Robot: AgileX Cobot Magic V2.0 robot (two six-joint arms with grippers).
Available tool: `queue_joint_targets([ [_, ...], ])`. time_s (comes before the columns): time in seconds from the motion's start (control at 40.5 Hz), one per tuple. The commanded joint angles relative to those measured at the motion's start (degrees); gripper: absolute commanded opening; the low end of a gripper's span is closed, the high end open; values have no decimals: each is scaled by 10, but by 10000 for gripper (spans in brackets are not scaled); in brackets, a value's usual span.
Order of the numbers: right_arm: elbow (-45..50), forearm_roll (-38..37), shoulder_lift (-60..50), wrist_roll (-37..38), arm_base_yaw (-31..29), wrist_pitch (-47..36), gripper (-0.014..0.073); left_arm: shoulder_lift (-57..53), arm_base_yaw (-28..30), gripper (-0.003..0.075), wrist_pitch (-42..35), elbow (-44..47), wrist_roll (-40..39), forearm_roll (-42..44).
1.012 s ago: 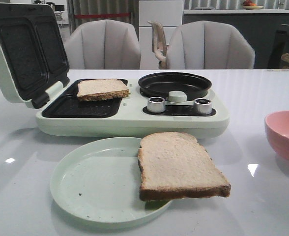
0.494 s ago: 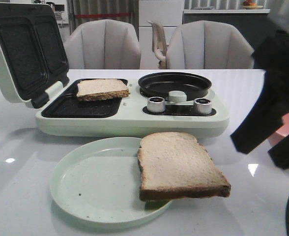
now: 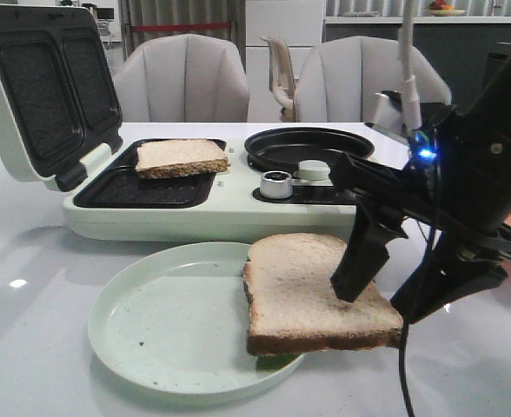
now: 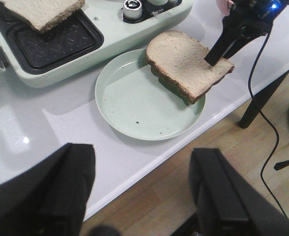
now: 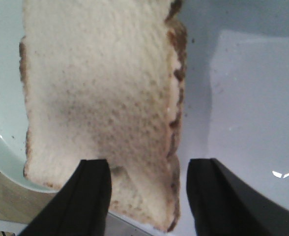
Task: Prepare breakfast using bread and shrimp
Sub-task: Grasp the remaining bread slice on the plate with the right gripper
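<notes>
Step in hand, by my reading: picking up second bread slice (image 3: 318,291), lying half on pale green plate (image 3: 142,334), overhanging its right rim. Right gripper (image 3: 379,306) fingers spread wide, straddling slice's right edge, one tip on crumb. Left gripper (image 4: 142,189) wide, empty, off table. Other slice (image 3: 182,157) on sandwich maker (image 3: 238,213) grill. Shrimp not visible. Next: close on edge, lift.

Pale green plate (image 3: 151,334) on white table (image 3: 29,347); breakfast maker (image 3: 221,213) behind, lid (image 3: 38,87) open; grey chairs (image 3: 182,82) beyond.

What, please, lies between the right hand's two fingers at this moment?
The right edge of the bread slice on the plate lies between the open right hand's fingers, with bare table beside it, seen in the right wrist view.
</notes>
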Motion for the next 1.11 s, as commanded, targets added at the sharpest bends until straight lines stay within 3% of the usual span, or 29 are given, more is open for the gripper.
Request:
queue_joint_targets([
  [0.0,-37,15,3,-9,0,5,465,1,-4,475,-40,-16,-1,3],
  [0.395,-76,14,41,-16,0,24,467,1,-4,475,-40,-16,-1,3],
  [0.716,-76,14,40,-22,0,36,196,1,-4,475,-40,-16,-1,6],
  [1.086,-76,6,-39,-29,0,55,32,1,-4,475,-40,-16,-1,6],
])
